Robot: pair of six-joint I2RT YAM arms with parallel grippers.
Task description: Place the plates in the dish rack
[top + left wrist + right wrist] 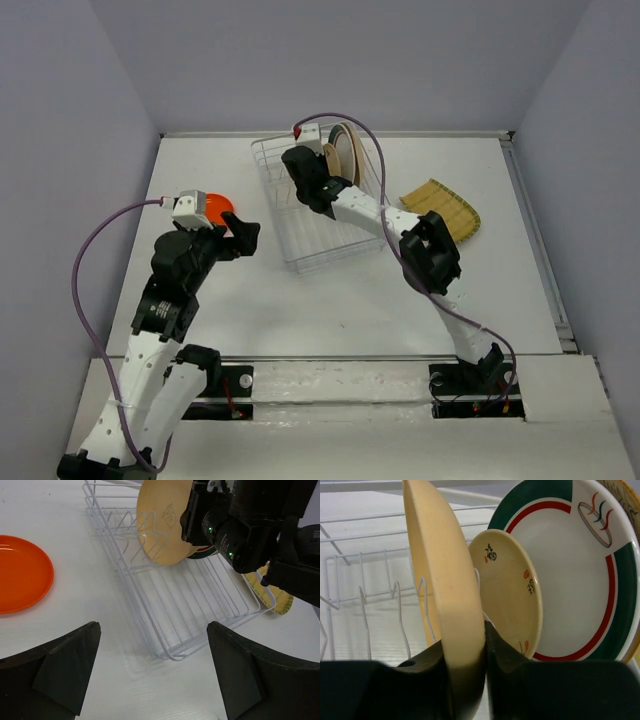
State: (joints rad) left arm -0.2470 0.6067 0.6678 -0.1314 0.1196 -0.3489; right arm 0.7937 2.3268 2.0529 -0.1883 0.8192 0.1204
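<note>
Tan plate [447, 595] stands on edge, rim pinched in your right claw [467, 652], dish rack [350, 560] prongs just below; left claw [152, 665] spread, orange plate [20, 575] at its left.

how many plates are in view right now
5. Glossy orange plate flat on the table, left; squarish yellow-green striped plate, right; in the wire dish rack: tan plate in the right gripper, small cream plate, white teal-rimmed plate. Another may hide behind.
</note>
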